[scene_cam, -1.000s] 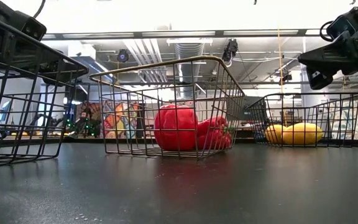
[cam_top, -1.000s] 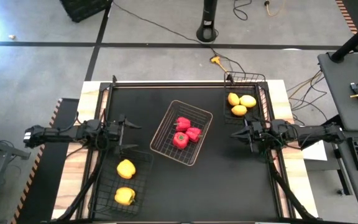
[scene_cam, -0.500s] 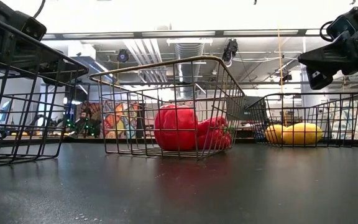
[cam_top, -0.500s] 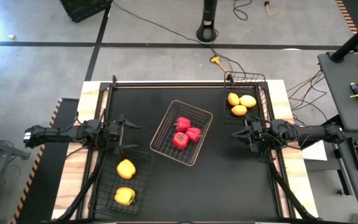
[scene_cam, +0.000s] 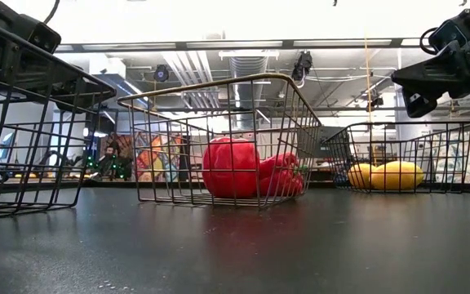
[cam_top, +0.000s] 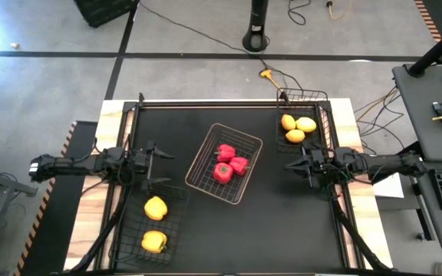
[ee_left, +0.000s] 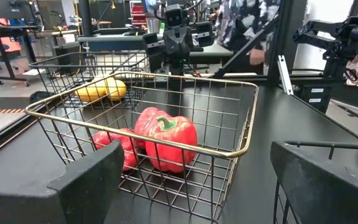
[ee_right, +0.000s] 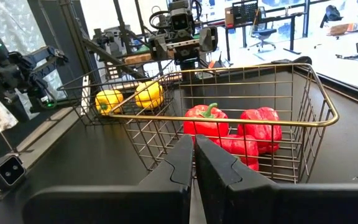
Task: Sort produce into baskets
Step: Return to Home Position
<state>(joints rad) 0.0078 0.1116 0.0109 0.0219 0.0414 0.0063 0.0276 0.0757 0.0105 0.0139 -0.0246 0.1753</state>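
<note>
Three shiny red toy bell peppers (cam_top: 227, 162) lie close together in the pale gold wire basket (cam_top: 202, 154). This basket sits slanted in the middle of the black table top (cam_top: 282, 222). Two shiny yellow toy bell peppers (cam_top: 155, 208) lie a little apart in a black wire basket (cam_top: 179, 226) at the near left corner of the table. Three yellow-orange toy lemons (cam_top: 296, 127) are bunched up and touching in another black wire basket (cam_top: 304, 93) at the far right corner.

The left gripper (cam_top: 162, 169) hangs over the left side of the table, just by the far edge of the basket with the yellow peppers. It points at the middle basket. Its two dark fingers (ee_left: 92, 180) are spread wide apart with nothing between them.

The right gripper (cam_top: 288, 164) hangs over the right side of the table, near the lemon basket, and also points at the middle basket. Its two dark fingers (ee_right: 176, 165) are pressed together and hold nothing.
</note>
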